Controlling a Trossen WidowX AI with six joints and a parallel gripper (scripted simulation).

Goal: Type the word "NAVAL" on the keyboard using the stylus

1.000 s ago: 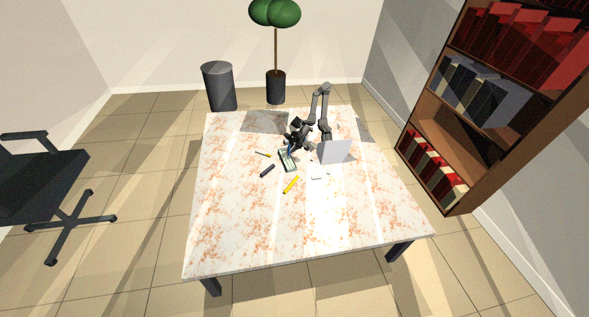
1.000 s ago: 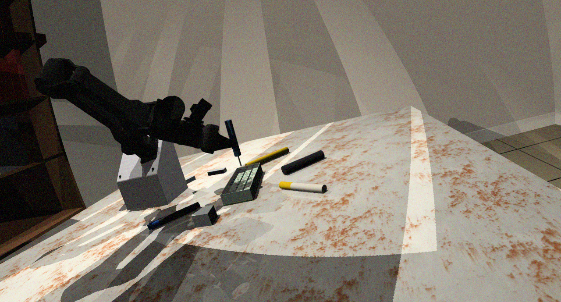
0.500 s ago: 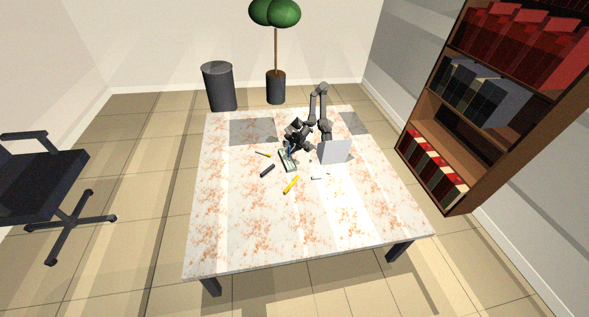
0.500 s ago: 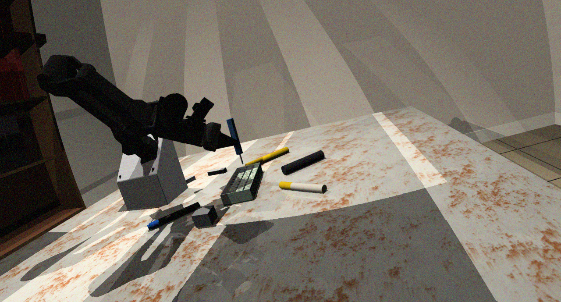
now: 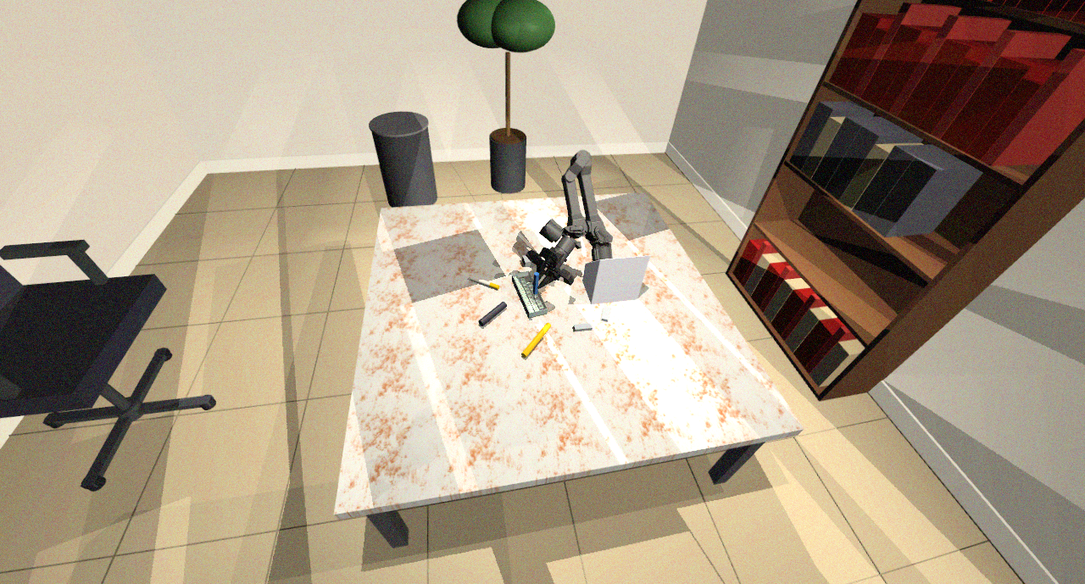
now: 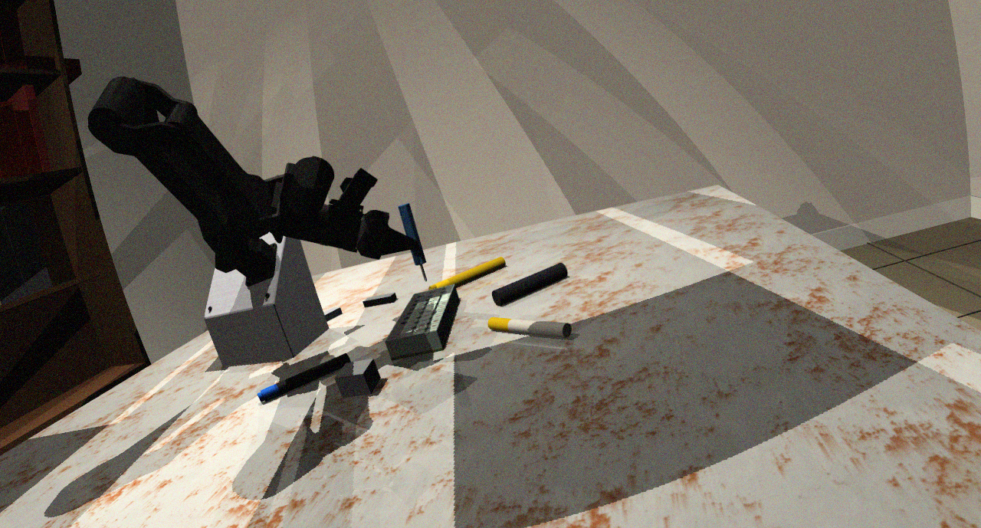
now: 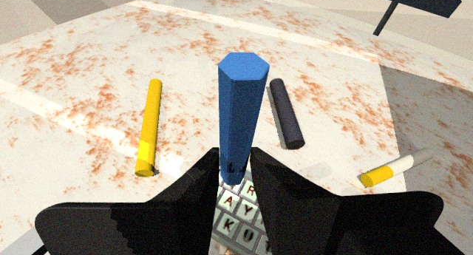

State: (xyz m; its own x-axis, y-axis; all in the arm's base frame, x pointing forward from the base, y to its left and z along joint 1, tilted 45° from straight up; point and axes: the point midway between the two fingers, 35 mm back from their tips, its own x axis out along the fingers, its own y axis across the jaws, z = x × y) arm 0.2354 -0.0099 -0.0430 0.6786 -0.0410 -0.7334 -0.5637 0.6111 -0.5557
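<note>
Grips the upright, slightly tilted blue stylus [image 5: 535, 283] [image 6: 410, 224] [image 7: 242, 103] in the claw [image 5: 539, 277] [image 6: 415, 244] [image 7: 234, 154], fingers only a little open, pressed to either side of the handle. Holds the stylus over the keyboard [image 5: 531, 298] [image 6: 422, 321] [image 7: 229, 200], toward the end nearer the yellow pen [image 5: 536, 340] [image 6: 473, 272] [image 7: 149, 122]. In the exterior view, shows the thin tip just above the keyboard, apart from the keys; in the wrist view, hides the tip behind the handle. Shows the letters R, A, Y, K and U between and below the fingers, with others partly covered.

Beyond the keyboard, has the black pen [image 5: 492, 314] [image 6: 529, 283] [image 7: 287, 114] lying flat, near the white pen with a yellow end [image 5: 485, 284] [image 6: 528, 327] [image 7: 388, 170]. Nearer the exterior camera, has a blue-ended black pen [image 6: 301, 379] just beside a gray block [image 6: 359, 378] on the table [image 5: 569, 475] [image 6: 617, 415] [image 7: 74, 63].
</note>
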